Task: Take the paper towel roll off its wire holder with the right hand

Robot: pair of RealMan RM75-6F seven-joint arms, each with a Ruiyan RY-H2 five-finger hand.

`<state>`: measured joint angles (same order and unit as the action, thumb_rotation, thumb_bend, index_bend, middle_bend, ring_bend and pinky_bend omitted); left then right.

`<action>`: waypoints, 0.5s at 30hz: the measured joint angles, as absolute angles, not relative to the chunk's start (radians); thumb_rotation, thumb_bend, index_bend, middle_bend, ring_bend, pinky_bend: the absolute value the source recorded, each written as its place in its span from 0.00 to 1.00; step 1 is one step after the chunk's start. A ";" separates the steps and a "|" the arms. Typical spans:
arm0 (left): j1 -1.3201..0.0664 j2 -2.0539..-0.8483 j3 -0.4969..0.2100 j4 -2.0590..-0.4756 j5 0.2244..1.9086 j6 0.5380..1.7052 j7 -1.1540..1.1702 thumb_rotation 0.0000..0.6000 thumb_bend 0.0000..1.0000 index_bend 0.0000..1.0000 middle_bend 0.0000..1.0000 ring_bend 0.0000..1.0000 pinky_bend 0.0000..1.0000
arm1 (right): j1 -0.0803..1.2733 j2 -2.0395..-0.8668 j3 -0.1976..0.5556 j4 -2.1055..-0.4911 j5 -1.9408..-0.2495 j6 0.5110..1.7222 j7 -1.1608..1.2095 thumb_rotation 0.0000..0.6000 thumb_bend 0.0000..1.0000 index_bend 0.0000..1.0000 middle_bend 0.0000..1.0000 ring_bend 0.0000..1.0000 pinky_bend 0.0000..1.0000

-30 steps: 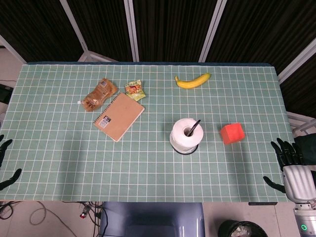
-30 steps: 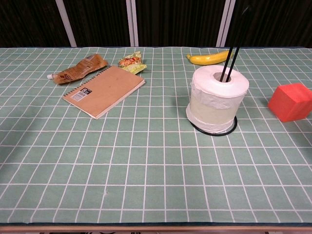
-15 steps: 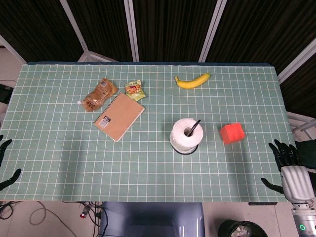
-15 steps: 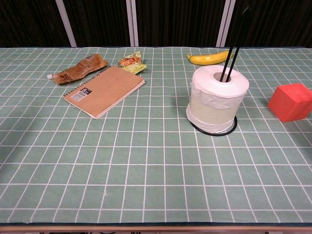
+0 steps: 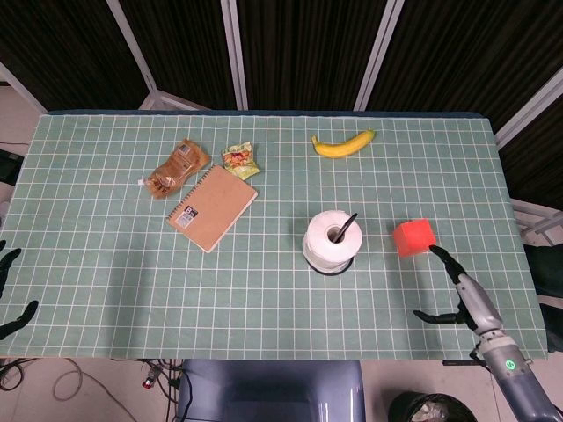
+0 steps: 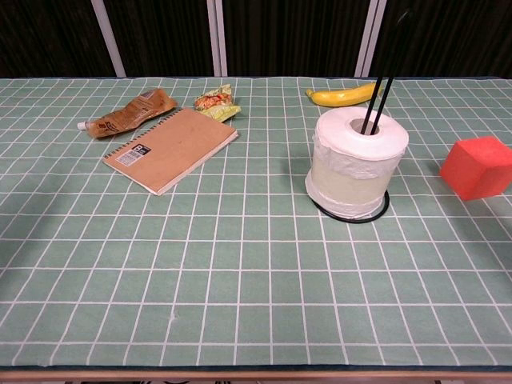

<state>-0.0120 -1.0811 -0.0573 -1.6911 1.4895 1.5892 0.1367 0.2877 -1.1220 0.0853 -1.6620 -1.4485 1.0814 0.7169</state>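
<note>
- Paper towel roll (image 5: 332,238) sits upright on its wire holder (image 6: 382,66), just right of centre frame.
- Right hand (image 5: 459,294), lower right, fingers spread wide, empty, near the red block (image 5: 413,237).
- Left hand (image 5: 9,290) at left edge, fingers apart, holding nothing.

A table (image 5: 106,290) covered in a green, white-gridded mat carries a paper towel roll (image 5: 332,240) upright on its wire holder (image 6: 350,213). An orange cube (image 5: 413,237) sits to one side of it, a banana (image 5: 343,144) behind, and a notebook (image 5: 212,207), brown pouch (image 5: 175,169) and snack packet (image 5: 238,160) lie further left
</note>
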 measured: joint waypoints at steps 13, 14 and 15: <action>-0.011 -1.076 -0.064 -1.689 1.477 1.588 0.128 1.00 0.22 0.13 0.00 0.00 0.03 | 0.412 -1.449 0.184 -1.418 -1.279 0.969 0.781 1.00 0.00 0.00 0.00 0.00 0.00; -0.011 -1.076 -0.064 -1.688 1.477 1.589 0.127 1.00 0.22 0.13 0.00 0.00 0.03 | 0.417 -1.462 0.188 -1.409 -1.275 0.965 0.781 1.00 0.00 0.00 0.00 0.00 0.00; -0.011 -1.076 -0.064 -1.688 1.476 1.589 0.127 1.00 0.22 0.13 0.00 0.00 0.03 | 0.422 -1.474 0.192 -1.401 -1.271 0.961 0.780 1.00 0.00 0.00 0.00 0.00 0.00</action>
